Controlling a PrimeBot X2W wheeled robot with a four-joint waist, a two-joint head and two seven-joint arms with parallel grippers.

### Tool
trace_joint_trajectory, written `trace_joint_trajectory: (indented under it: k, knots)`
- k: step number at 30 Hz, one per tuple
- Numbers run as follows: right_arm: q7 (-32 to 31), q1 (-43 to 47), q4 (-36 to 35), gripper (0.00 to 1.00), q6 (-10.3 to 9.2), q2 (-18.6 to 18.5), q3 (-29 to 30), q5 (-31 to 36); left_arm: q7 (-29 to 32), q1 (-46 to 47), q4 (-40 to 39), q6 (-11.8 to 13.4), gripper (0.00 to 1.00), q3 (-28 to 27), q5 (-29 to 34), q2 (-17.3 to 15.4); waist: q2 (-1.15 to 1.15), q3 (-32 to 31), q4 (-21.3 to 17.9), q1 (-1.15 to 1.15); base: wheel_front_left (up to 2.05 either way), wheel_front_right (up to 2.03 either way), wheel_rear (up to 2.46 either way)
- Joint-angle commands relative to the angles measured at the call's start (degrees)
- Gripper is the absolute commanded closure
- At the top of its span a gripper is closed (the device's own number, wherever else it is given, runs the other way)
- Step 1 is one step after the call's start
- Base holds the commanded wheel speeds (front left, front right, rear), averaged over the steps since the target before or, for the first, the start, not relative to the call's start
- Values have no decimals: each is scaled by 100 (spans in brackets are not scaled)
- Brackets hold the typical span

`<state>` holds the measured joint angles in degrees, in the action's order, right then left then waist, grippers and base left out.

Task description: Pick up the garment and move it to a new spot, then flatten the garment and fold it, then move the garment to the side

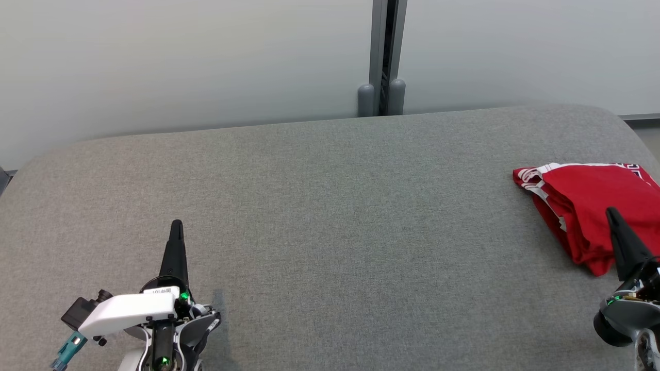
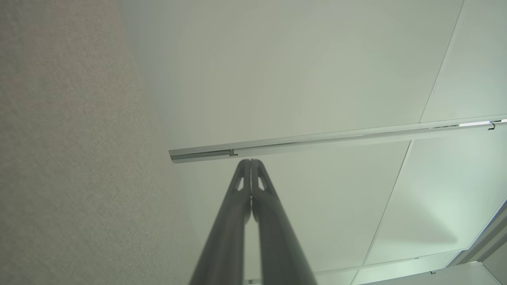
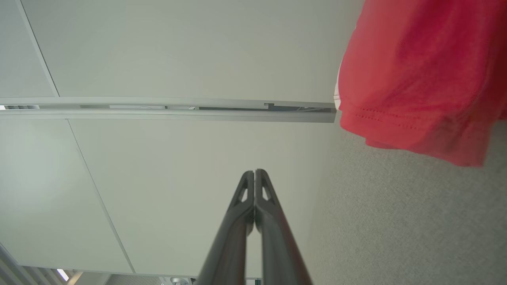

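Note:
The garment [image 1: 582,206] is red with white trim and lies folded into a compact bundle at the right edge of the grey fabric surface [image 1: 330,216]. Its hemmed edge also fills the upper right of the right wrist view [image 3: 420,79]. My right gripper [image 1: 612,212] is shut, empty, its tip in front of the garment's near side in the head view. In its own wrist view the fingertips [image 3: 254,172] meet, clear of the cloth. At the lower left, far from the garment, my left gripper [image 1: 176,224] is shut and empty, its tips [image 2: 250,161] pressed together.
Pale wall panels stand behind the surface, with a grey vertical post [image 1: 384,56] at the back centre. The surface's rounded corners fall away at far left and far right. Open grey fabric lies between the two arms.

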<state>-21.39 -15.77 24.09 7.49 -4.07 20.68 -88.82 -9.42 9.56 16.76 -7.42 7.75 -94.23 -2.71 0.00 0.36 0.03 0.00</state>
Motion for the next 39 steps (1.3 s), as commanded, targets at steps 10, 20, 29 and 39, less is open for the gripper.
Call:
trace_joint_trajectory:
  k: [10, 20, 29, 39]
  knots:
    - [-6, -24, 4, 100, 0, -47, -1, -34, 6, 44, 0, -23, 100, -23, -24, -17, 0, 0, 0, 0, 0, 0, 0]
    - [1, -21, 3, 100, 0, -51, -5, -35, 6, 44, 0, -23, 100, -22, -25, -17, 0, 0, 0, 0, 0, 0, 0]
    - [7, -19, 4, 100, 0, -55, -10, -38, 5, 44, -1, -24, 100, -22, -25, -17, 0, 0, 0, 0, 0, 0, 0]
    - [7, -17, 4, 100, 0, -57, -15, -40, 5, 44, -1, -23, 100, -22, -25, -17, 0, 0, 0, 0, 0, 0, 0]
